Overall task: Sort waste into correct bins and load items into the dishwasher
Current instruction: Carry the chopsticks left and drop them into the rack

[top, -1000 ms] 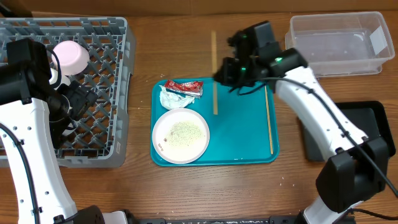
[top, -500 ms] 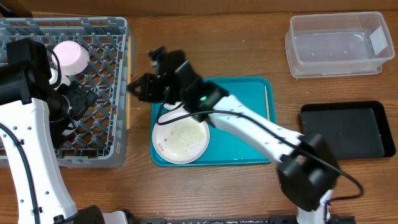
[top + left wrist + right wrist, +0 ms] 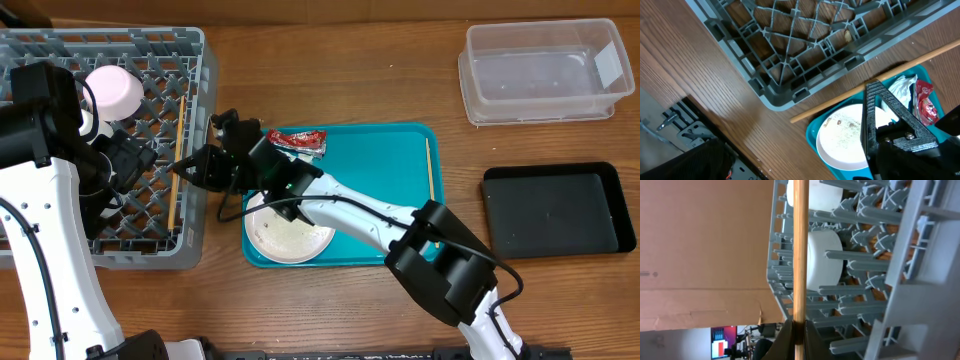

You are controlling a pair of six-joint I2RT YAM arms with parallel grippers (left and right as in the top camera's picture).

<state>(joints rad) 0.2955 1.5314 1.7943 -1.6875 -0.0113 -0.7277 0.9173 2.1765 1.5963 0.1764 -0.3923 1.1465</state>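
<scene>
Surface: brown wood-grain table (image 3: 330, 310), matte.
Plate: round glossy white plate (image 3: 290, 228) with pale crumbs, at 7 o'clock on the teal tray (image 3: 390, 220).
Right gripper (image 3: 186, 166): pinched tight on a thin wooden chopstick (image 3: 182, 120).
Change: a second ago it was at the tray's 12 o'clock; now it is over the rack's 3 o'clock edge.
Meaning: likely ready to release; second chopstick (image 3: 429, 165) is on the tray, unloaded.
Left gripper (image 3: 128, 158): over the rack, fully open.
Rack: grey lattice dish rack (image 3: 150, 250), pink bowl (image 3: 113, 90) inside.
Far: clear tub (image 3: 540, 70), 1 o'clock.
</scene>
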